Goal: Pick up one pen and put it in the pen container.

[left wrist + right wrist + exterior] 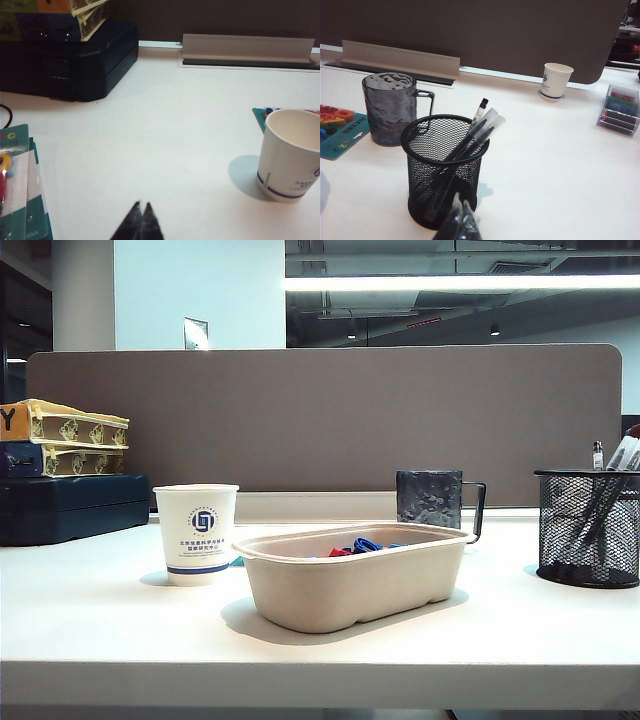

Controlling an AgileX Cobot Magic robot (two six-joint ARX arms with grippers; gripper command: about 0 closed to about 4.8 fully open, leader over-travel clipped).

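Several pens (470, 137) are standing tip-up in the black wire-mesh pen container (445, 170), leaning on its rim beside the grey mug (390, 107). The right gripper (460, 220) is hovering just before it, jaws pressed together and empty; the left gripper (141, 225), equally closed and empty, is hanging near the paper cup (290, 152). No loose pen is showing (perhaps the placing is done); otherwise, finding one comes next.

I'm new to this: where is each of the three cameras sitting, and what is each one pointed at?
Exterior view: low at the table's edge, facing the tray and divider; no robot parts show.
Left wrist view: on the left arm, looking over its shut left gripper at the paper cup.
Right wrist view: on the right arm, above its shut right gripper, facing the pen container.
Shared: the exterior view also shows the cup and the container.
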